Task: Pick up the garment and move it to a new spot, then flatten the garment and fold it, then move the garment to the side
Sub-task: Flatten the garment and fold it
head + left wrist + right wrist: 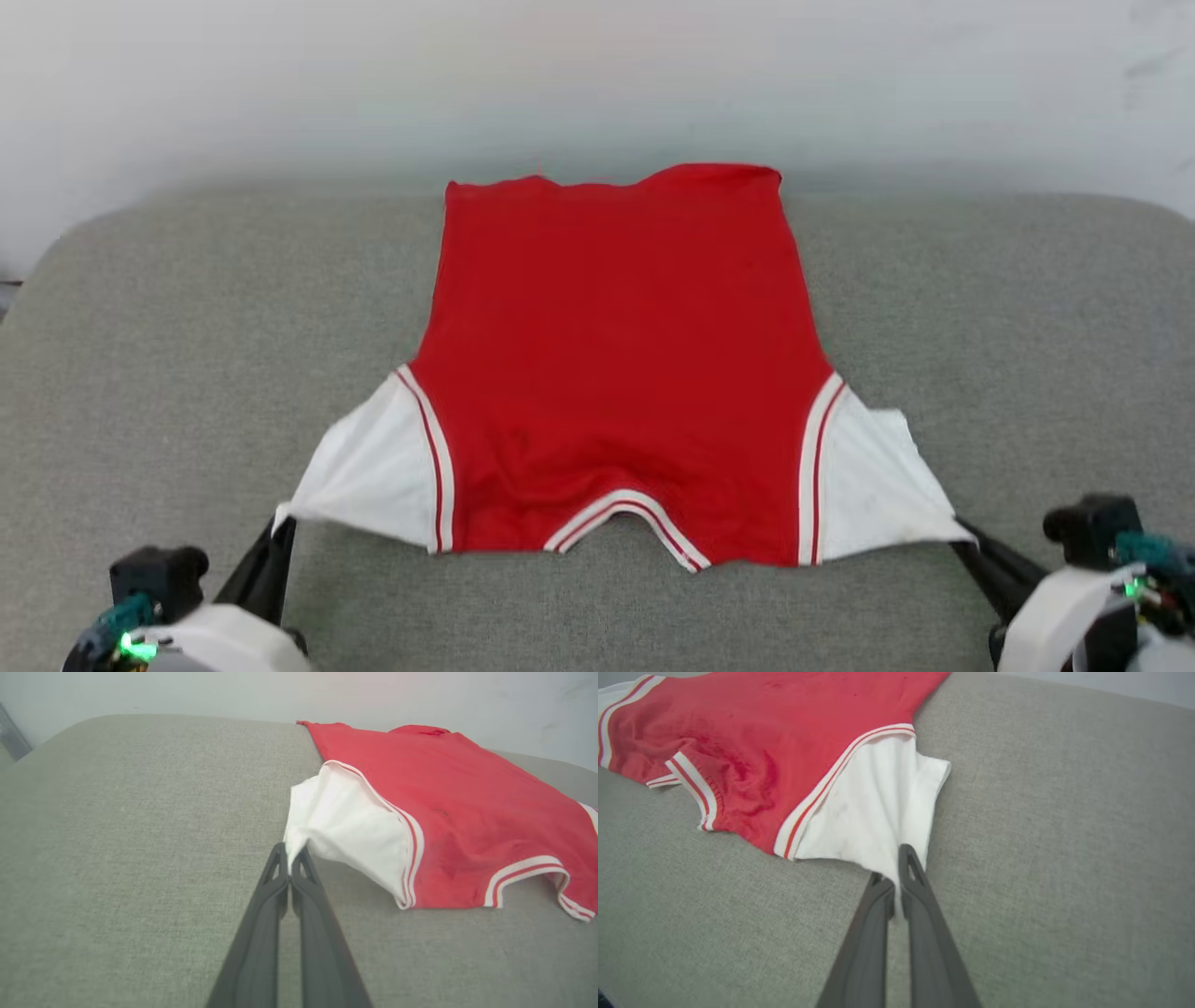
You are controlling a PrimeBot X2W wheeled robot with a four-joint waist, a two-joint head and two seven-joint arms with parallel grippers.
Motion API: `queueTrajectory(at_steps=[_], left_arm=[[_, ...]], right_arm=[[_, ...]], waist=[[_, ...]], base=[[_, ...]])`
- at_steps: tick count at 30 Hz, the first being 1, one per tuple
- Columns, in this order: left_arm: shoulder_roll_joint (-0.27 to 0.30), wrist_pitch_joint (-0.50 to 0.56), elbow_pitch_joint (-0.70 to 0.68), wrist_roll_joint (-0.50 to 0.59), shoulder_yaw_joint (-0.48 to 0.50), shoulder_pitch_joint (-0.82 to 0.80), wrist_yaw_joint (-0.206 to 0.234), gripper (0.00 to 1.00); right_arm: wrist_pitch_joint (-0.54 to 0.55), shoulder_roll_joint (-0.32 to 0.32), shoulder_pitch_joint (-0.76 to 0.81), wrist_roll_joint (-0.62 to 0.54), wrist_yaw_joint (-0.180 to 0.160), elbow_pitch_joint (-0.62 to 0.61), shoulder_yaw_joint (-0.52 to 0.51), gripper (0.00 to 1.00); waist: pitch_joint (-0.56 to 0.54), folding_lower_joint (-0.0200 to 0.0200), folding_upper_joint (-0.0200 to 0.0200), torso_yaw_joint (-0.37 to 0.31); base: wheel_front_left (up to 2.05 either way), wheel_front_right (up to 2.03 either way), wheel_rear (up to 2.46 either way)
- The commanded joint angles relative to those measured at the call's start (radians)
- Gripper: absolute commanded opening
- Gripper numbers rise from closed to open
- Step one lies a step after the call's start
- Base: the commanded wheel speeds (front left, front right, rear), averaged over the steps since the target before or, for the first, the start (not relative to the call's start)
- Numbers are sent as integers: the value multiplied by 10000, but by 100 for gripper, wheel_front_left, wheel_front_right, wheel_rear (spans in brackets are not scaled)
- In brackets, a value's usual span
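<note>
- At the lower left, the left gripper (280, 528) reaches in low over the grey cloth-covered surface (140, 373). Its two dark fingers are pressed together, pinching the outer corner of the white left sleeve (373, 467).
- In the left wrist view, that sleeve corner is drawn to a point between the fingertips (279, 855), and the cloth fans out from there toward the red body.
- In the middle lies the garment (616, 373), spread flat on the surface with a plain red side up. Its striped collar (624, 515) is at the near edge, facing the robot, and its hem (607, 179) is at the far edge, close to the pale wall (280, 75).
- The hem line is a little uneven, dipping in the middle and rising toward its right corner.
- Red-and-white stripes run down both seams where the sleeves meet the body.
- To the right, the white right sleeve (868, 476) is pulled outward into a point.
- At the lower right, the right gripper (962, 534) has its fingers closed on that sleeve's tip. In the right wrist view, white cloth sits between the two fingers (911, 868).
</note>
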Motion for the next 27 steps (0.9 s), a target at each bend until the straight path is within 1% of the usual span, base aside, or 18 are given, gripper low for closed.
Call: queueTrajectory(at_steps=[1, 8, 15, 18, 22, 23, 24, 25, 27], left_arm=[[52, -27, -53, -25, 64, 332, 74, 0], [165, -28, -362, -31, 415, 1574, 342, 0], [127, -26, -607, -166, 608, 2515, 484, 0], [65, -26, -623, -133, 619, 2744, 496, 0], [-26, -28, -606, 13, 528, 2723, 461, 0], [-46, -28, -614, 47, 512, 2658, 438, 0], [-67, -27, -626, 68, 503, 2580, 426, 0], [-111, -27, -648, 100, 506, 2523, 412, 0], [-185, -27, -680, 139, 530, 2479, 402, 0]], right_arm=[[42, 96, 463, -60, -14, -83, -198, 0], [392, 250, 2560, -359, -16, -813, -1474, 0], [1204, 468, 4428, -516, -16, -1638, -2540, 0], [1559, 555, 4979, -578, -16, -1910, -2930, 0], [1843, 785, 5221, -724, -16, -2287, -3280, 0], [1891, 878, 5214, -731, -16, -2370, -3375, 5], [1939, 950, 5163, -766, -16, -2453, -3499, 48], [1932, 961, 5067, -843, -16, -2556, -3618, 100], [1913, 1059, 4897, -909, -14, -2822, -3874, 100]], waist=[[-238, 3, -1, 2], [-612, 3, -1, 189], [-775, 3, -1, 348], [-791, 3, -1, 397], [-773, 3, -1, 440], [-768, 3, -1, 450], [-763, 3, -1, 451], [-754, 3, -1, 448], [-738, 3, -1, 431]], base=[[0, 0, 0], [0, 0, 0], [0, 0, 0], [0, 0, 0], [0, 0, 0], [0, 0, 0], [0, 0, 0], [0, 0, 0], [0, 0, 0]])
